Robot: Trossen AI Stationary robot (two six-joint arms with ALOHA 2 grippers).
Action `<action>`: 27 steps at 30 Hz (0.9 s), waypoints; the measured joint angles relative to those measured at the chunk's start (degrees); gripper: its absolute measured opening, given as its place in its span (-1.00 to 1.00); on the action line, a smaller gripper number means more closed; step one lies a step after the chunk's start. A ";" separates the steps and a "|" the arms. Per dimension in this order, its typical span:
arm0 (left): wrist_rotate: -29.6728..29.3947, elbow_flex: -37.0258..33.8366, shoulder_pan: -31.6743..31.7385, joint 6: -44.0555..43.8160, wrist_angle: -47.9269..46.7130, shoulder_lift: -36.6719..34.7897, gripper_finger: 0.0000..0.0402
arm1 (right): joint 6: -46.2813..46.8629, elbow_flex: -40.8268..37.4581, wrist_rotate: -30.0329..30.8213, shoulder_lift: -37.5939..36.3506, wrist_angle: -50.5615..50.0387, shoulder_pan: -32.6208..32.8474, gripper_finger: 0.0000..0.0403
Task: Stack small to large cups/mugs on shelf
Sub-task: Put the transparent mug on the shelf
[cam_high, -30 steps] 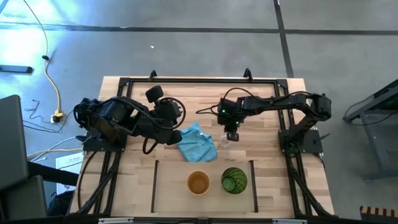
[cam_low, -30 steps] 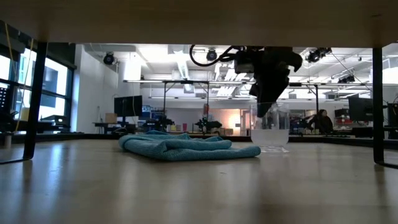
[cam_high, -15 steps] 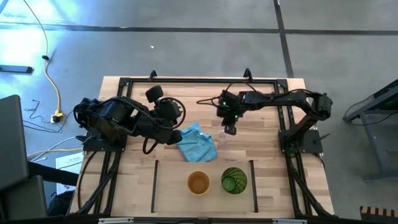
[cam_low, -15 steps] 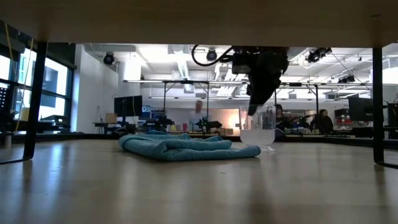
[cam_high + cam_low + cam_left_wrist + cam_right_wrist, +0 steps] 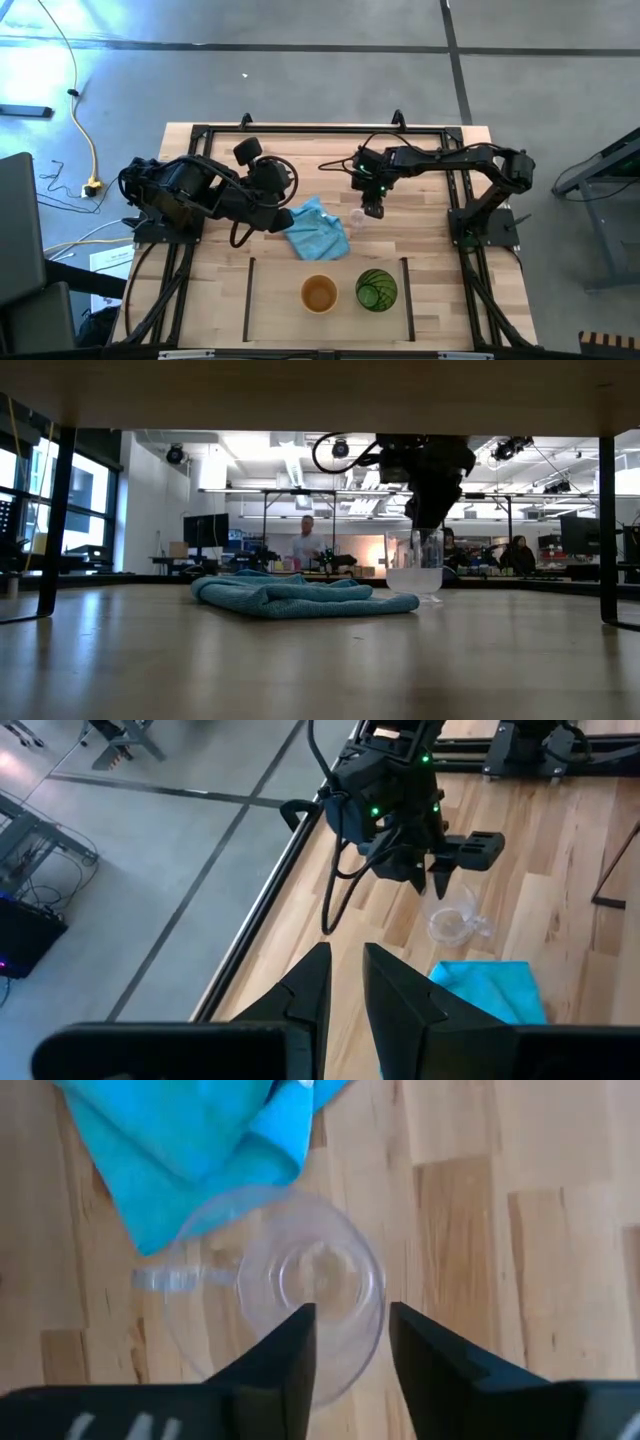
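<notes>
Your right hand [image 5: 372, 209] has just spread off the small clear glass [image 5: 357, 220], now standing on the tabletop [image 5: 430, 250] right below it beside the cloth [image 5: 316, 230], not shelved; regrasp needed.

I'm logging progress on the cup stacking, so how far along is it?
Done: the orange cup and green tumbler stand side by side inside the outlined shelf. Now: the right claw is over the clear glass beside the blue cloth, fingers straddling its rim. Left: moving the glass to the shelf and stacking all three.
</notes>
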 joint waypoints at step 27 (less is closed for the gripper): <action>0.18 -40.46 8.12 -5.08 15.80 -15.85 -0.75 | 0.75 15.91 -3.69 0.00 -7.56 -2.38 -0.33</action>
